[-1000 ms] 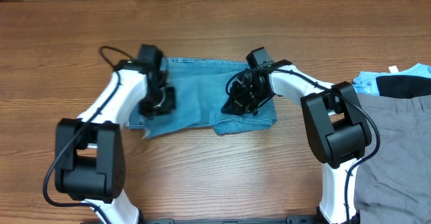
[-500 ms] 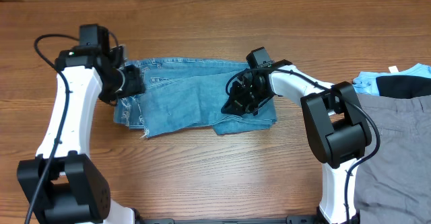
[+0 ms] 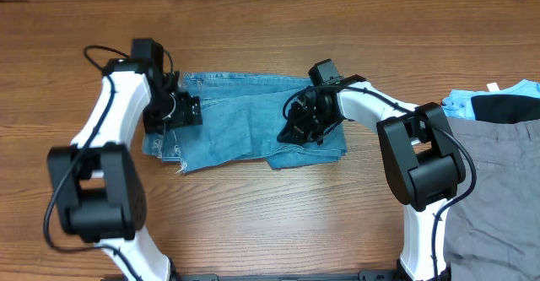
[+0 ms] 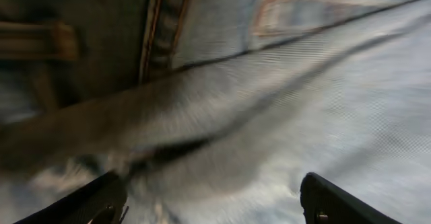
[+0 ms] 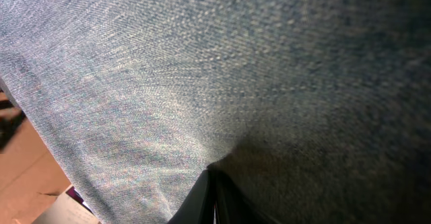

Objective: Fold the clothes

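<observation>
Our left gripper (image 3: 186, 111) hangs wide open over the jeans (image 3: 245, 127); right gripper (image 3: 296, 132), closed, presses them; grey trousers (image 3: 498, 175) lie apart.

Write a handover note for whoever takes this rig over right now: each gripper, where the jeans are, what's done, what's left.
Left gripper: open, empty, over the left end of the jeans, near the frayed hem.
Right gripper: shut, tips against the denim at the right end; whether it pinches cloth or only presses, I cannot tell.
Jeans: middle of the table, folded into a short layered band with uneven edges.
Grey trousers: at the right edge.
Left to do: probably one more fold, then squaring up.
</observation>
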